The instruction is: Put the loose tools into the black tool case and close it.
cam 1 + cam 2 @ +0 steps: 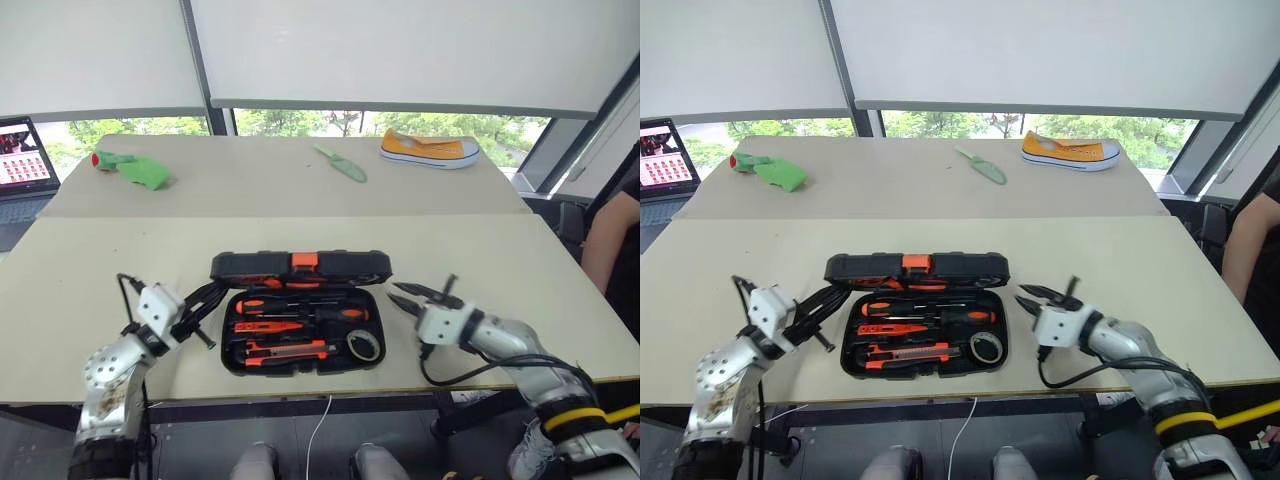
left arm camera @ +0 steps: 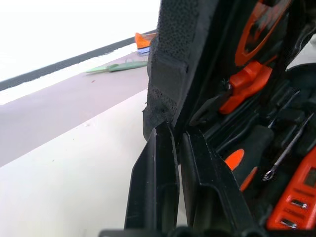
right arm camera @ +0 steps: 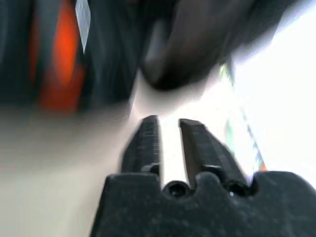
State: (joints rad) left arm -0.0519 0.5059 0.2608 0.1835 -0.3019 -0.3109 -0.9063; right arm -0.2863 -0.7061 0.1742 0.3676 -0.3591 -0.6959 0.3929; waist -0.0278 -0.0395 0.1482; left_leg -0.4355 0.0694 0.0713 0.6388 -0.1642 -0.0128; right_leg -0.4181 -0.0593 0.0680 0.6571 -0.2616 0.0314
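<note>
The black tool case (image 1: 300, 312) lay open between both grippers, long axis crosswise, lid standing behind. The left gripper (image 1: 205, 298), fingers nearly together and empty, sat at its left end; the right gripper (image 1: 415, 298), slightly parted and empty, sat just beside its right end.

Matt, textured black plastic tool case (image 1: 300, 268)

Silver-grey metal arms with white wrist blocks, each ending in a black two-fingered claw — left claw (image 1: 207, 300), right claw (image 1: 420, 294) — black cables looped alongside, yellow band on the right forearm.
</note>
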